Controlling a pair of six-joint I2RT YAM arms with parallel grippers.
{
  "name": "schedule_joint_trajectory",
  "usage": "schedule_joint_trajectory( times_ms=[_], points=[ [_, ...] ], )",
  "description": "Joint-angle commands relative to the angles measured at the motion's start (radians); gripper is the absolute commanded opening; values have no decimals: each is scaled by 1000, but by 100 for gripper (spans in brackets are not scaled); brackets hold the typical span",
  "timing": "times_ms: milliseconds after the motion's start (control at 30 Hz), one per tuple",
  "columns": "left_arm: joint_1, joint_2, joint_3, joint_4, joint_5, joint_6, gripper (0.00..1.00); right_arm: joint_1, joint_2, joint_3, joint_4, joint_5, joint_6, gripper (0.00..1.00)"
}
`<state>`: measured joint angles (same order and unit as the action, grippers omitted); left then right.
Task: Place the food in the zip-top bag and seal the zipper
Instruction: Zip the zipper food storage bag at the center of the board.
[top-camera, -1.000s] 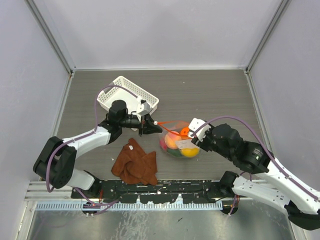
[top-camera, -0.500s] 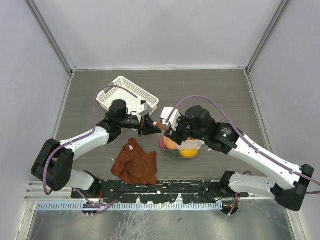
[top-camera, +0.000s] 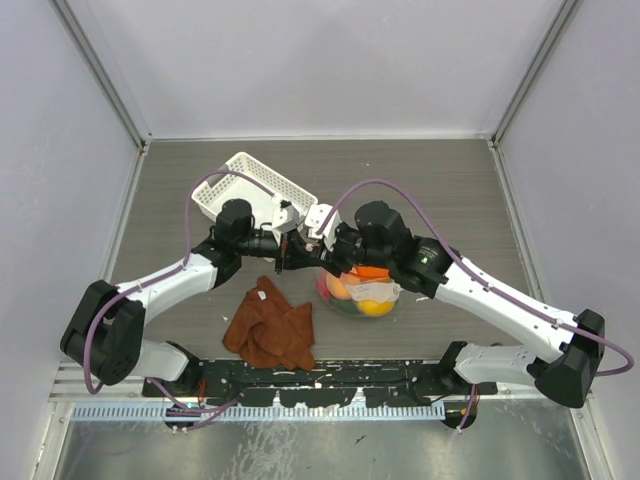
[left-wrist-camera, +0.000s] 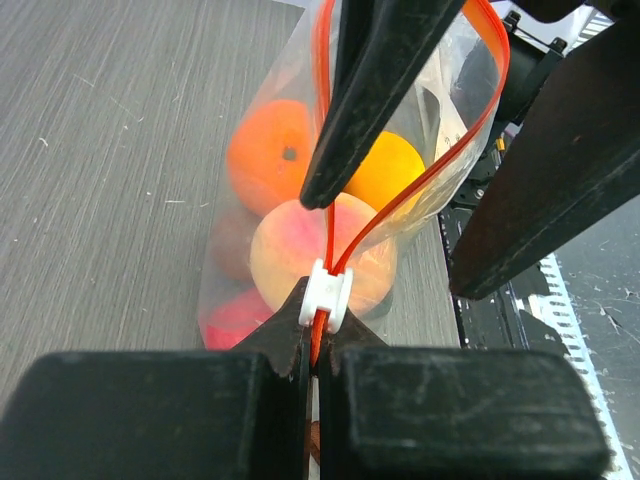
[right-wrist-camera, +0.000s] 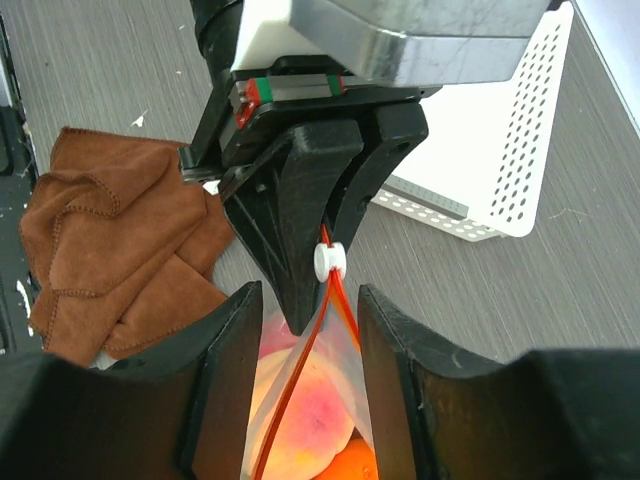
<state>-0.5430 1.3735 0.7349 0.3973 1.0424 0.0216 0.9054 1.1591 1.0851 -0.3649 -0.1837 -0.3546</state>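
On the table (top-camera: 450, 190), left claw (left-wrist-camera: 318, 340) clamps the zipper (left-wrist-camera: 327, 235), running rightward through spread right claw (right-wrist-camera: 305, 300).

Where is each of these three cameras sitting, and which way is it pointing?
Top view: fixed above and behind the arms, looking down at the table; the left arm and right arm show whole.
Left wrist: on the left arm, looking along the left tool, shut on the zipper, toward fruit in the bag; the right tool shows too.
Right wrist: looks past its own open tool at the left tool, cloth and basket.
Both wrist views share the white slider.
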Motion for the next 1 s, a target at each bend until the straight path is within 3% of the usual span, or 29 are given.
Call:
schedule_joint_trajectory(
  times_ms=[0,333,667,967],
  points=[
    [-2,-45,13,44,1,26,0,-25,13,42,104,-61,24,48],
    [-4,-50,7,53,7,26,0,-64,34,25,155,-109,42,37],
    [-3,-50,9,45,7,29,0,-75,59,21,154,-163,43,34],
    [-3,-47,4,43,4,38,0,-84,60,14,129,-173,41,16]
  ],
)
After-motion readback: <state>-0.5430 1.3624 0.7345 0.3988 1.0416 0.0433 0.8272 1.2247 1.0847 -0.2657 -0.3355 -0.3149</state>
